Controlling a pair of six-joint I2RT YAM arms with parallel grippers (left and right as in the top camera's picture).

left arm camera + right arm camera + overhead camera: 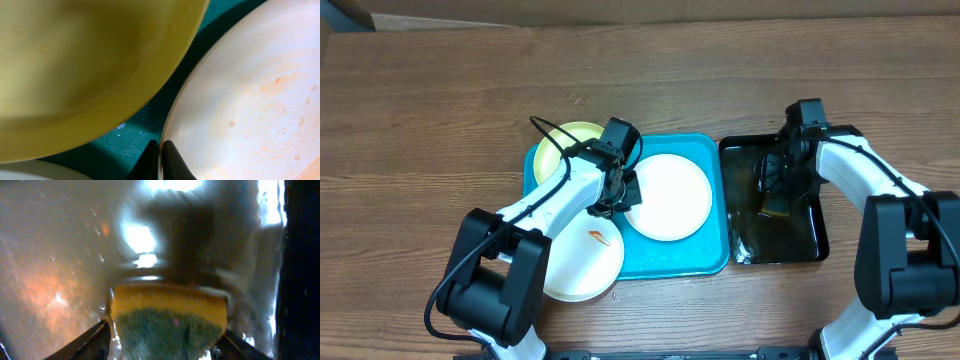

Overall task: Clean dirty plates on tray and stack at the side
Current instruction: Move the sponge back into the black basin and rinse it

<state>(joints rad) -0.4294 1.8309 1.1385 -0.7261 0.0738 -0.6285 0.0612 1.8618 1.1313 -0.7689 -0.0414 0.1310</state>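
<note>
The turquoise tray (715, 262) lies mid-table. A white plate (670, 196) lies in it, with faint orange streaks and water drops in the left wrist view (250, 100). My left gripper (617, 197) is shut on that plate's left rim (161, 152). A pale yellow-green plate (565, 143) sits at the tray's far left corner and fills the upper left of the left wrist view (75, 65). Another white plate (582, 255) with an orange-red smear lies over the tray's front left edge. My right gripper (775, 185) is closing on a yellow and green sponge (167, 317) in the black tub.
The black tub (817, 243) with water stands right of the tray, touching it. The wet tub floor (55, 255) shows reddish reflections. Bare tray floor (127, 137) shows between the two plates. Brown wooden table (420, 120) surrounds everything.
</note>
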